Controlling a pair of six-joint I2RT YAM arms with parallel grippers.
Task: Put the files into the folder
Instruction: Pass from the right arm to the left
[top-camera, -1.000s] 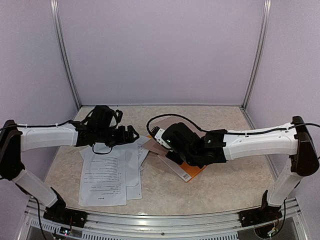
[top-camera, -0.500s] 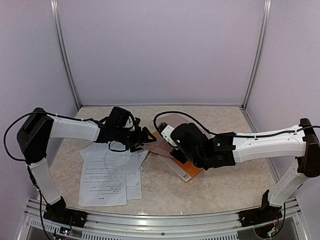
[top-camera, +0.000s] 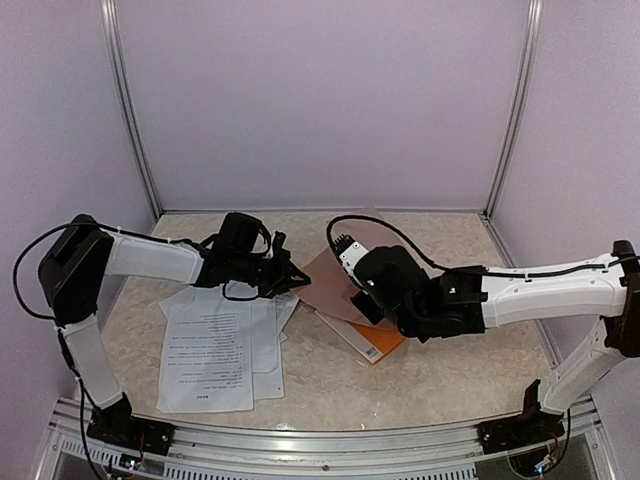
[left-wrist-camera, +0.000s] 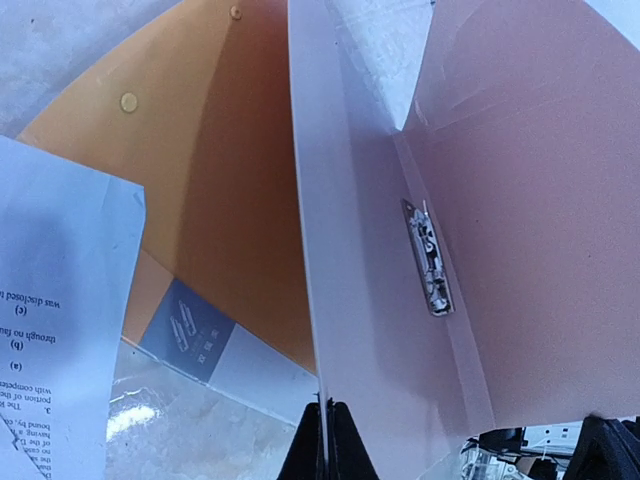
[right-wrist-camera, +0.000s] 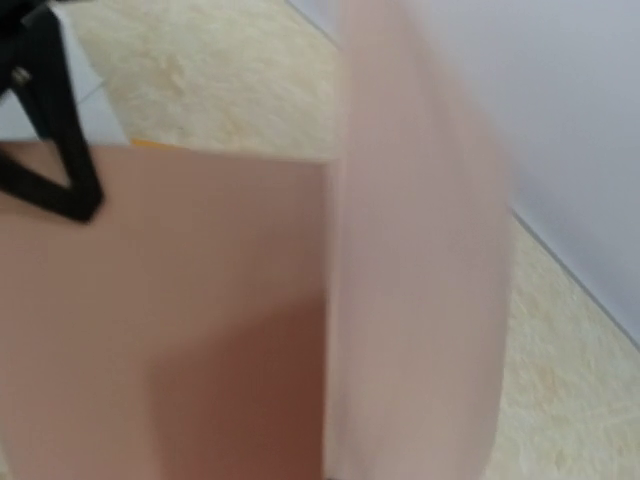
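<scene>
The left tool (left-wrist-camera: 325, 432) and right tool (top-camera: 352, 262) pinch the flat pink folder (left-wrist-camera: 220, 180) open. The printed white paper sheets (top-camera: 210, 360) lie unfiled beside it.

folder (right-wrist-camera: 420, 250) flap blurred (right wrist), files (left-wrist-camera: 50, 300) cut off at edge
</scene>
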